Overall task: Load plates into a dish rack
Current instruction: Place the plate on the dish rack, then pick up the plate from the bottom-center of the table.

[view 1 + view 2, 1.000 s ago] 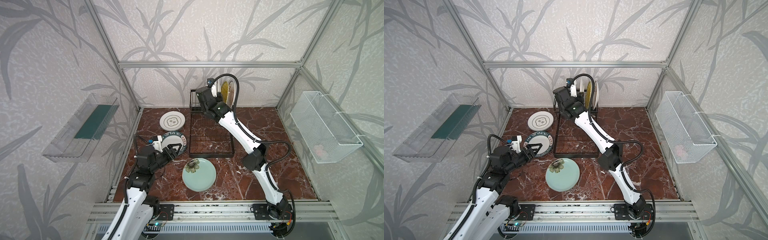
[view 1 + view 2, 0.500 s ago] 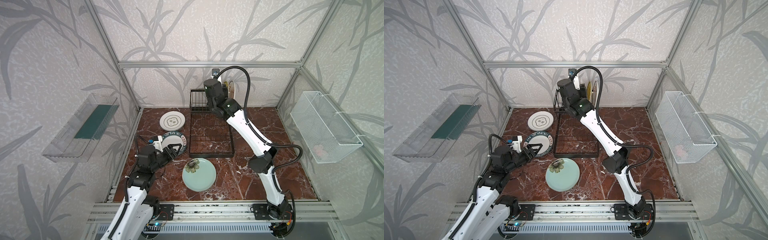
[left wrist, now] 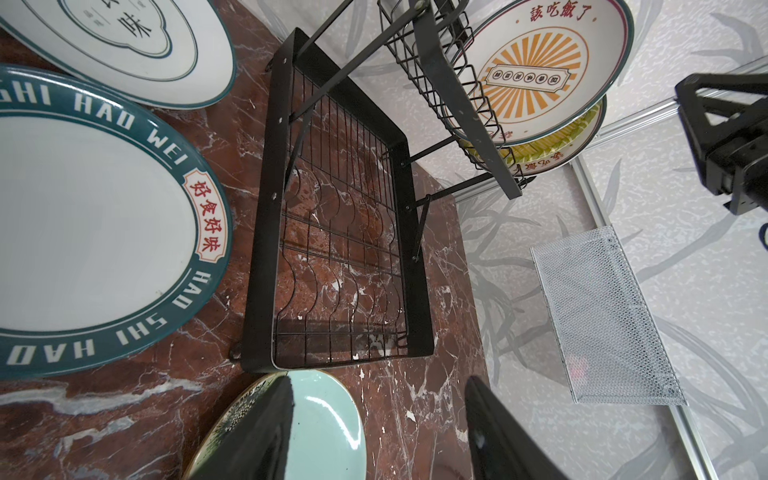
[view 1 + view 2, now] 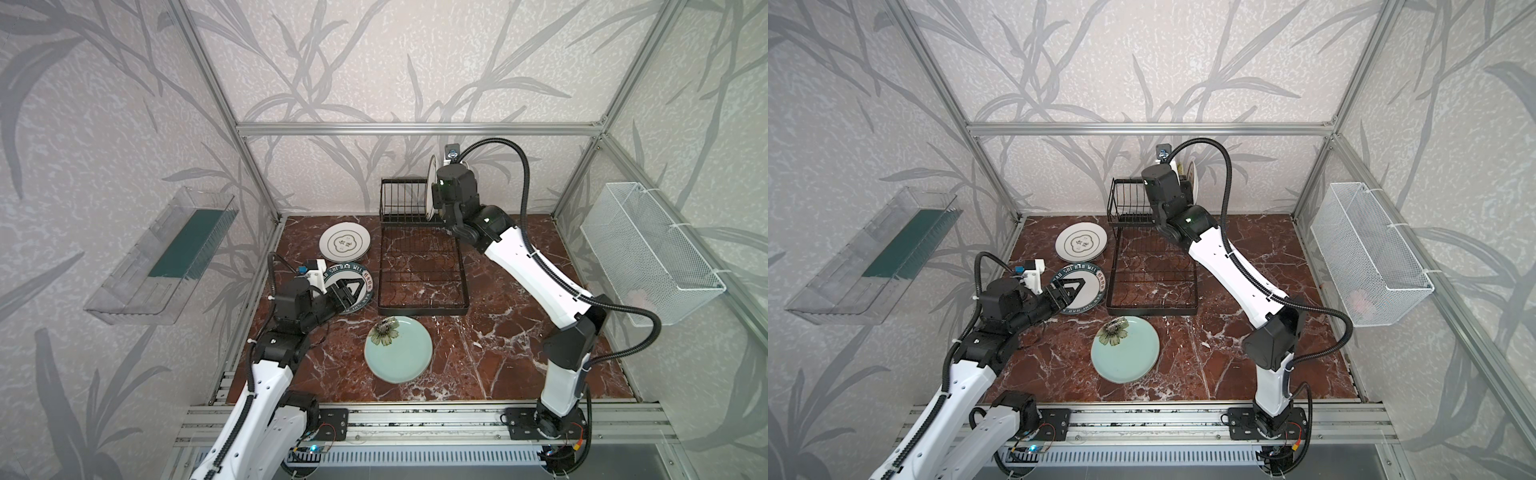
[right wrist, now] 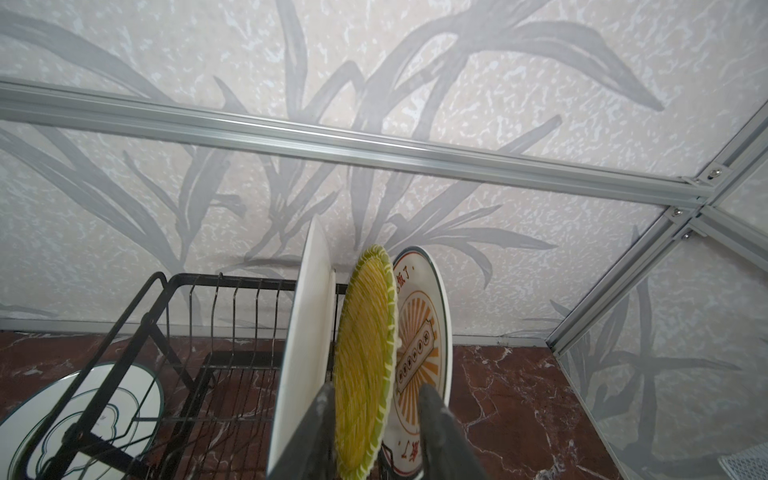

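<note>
On the red-brown marble worktop (image 4: 498,353), the black wire dish rack (image 4: 422,308) sits at 12 o'clock. Its upright slotted end holds three plates on edge: a white-backed plate (image 5: 307,332), a yellow striped plate (image 5: 365,332) and an orange sunburst plate (image 5: 424,340).

Three plates lie flat around the rack: a pale mint flower plate (image 4: 401,353) at 6 o'clock, a teal lettered-rim plate (image 4: 357,270) at 9 and a white emblem plate (image 4: 345,246) at 10.

The left gripper (image 4: 353,289) hovers over the lettered-rim plate with its jaws released and empty. The right gripper (image 5: 374,388) has its jaws either side of the yellow striped plate's rim, and I cannot tell whether they pinch it.
</note>
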Motion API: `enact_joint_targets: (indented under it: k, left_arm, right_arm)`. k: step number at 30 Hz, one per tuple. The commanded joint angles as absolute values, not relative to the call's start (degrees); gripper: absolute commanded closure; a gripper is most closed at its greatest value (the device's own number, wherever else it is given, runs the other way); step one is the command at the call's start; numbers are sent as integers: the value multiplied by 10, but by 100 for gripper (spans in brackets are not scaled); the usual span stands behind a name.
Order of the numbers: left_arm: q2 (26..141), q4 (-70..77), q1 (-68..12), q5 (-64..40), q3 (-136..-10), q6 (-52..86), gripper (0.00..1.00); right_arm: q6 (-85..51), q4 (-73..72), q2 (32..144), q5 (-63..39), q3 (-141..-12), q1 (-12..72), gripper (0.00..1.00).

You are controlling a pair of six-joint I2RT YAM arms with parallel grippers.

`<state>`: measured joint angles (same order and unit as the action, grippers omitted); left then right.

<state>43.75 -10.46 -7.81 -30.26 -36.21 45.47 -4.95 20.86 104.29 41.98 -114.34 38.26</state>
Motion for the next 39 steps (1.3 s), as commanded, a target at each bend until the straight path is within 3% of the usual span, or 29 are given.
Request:
enact_joint_targets:
  k: [1,13,29,39]
  left_arm:
    - [447,-127,-79,-305,-397,418,36]
    - [513,-124,-79,-291,-452,374,36]
    - [561,-135,-77,-232,-484,336,36]
    - [567,-133,-76,-182,-475,317,36]
  right_arm:
    - [-74,118,962,356,-1054,355,68]
    - [-91,81,779,256,-803,270,74]
    - [-165,73,721,45,-646,233,76]
    - [-198,60,681,-5,-553,233,76]
